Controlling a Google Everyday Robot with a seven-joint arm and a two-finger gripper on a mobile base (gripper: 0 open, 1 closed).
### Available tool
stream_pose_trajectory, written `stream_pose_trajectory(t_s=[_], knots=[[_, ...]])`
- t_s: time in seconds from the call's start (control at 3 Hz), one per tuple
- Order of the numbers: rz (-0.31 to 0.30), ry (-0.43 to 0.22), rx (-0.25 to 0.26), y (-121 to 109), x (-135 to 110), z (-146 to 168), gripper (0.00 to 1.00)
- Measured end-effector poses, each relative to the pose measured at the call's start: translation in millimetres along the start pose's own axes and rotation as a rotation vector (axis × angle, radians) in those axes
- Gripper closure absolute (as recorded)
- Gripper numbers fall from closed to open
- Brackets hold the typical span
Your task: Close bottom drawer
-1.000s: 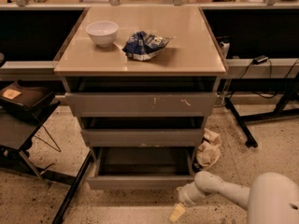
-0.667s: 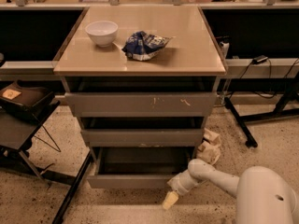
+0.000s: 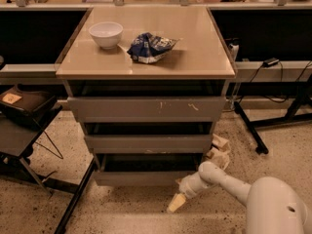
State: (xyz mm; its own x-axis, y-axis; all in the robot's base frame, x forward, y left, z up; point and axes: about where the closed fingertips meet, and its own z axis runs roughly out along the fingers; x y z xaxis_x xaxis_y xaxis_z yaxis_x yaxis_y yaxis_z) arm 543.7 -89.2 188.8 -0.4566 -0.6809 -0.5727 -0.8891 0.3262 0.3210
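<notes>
Three grey drawers are stacked in the middle of the frame, under a beige cabinet top (image 3: pixel 195 62). On that top, a white bowl (image 3: pixel 106 34) is set toward the upper left, and a crumpled blue and white bag (image 3: pixel 151 47) is laid just beside it to the right, apart from it. The widest drawer front (image 3: pixel 146 109), marked with pale scratches, is seen uppermost, and the mid-width drawer front (image 3: pixel 147 143) is placed below it. The bottom drawer (image 3: pixel 141 178) is found lowest, at the centre bottom of the frame. It is pulled out a little, so that a dark gap is left open above its plain low front panel.

The gripper (image 3: pixel 176 203) is located in the lower centre-right, just below the right part of the bottom drawer's front, and is pointed down and to the left over the speckled floor (image 3: pixel 122 213). Whether the gripper is open or closed cannot be told, and nothing is seen held in it. Contact between it and the drawer cannot be made out. The white arm (image 3: pixel 222 178) is stretched in from the lower right corner. Crumpled brown paper (image 3: pixel 218 150) is seen on the floor right of the drawers, above the arm. A dark chair (image 3: pixel 24 106) is placed at the left edge.
</notes>
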Motion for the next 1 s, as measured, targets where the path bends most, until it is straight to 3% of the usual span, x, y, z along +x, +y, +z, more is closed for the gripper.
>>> stream_pose_trajectory(t_s=[0.33,0.67,1.0], knots=[[0.022,-0.163,-0.056,-14,-25,-3,0.0],[0.045,-0.299,-0.02,-51,-42,-28,0.0],[0.064,-0.397,0.021,-74,-50,-47,0.0]])
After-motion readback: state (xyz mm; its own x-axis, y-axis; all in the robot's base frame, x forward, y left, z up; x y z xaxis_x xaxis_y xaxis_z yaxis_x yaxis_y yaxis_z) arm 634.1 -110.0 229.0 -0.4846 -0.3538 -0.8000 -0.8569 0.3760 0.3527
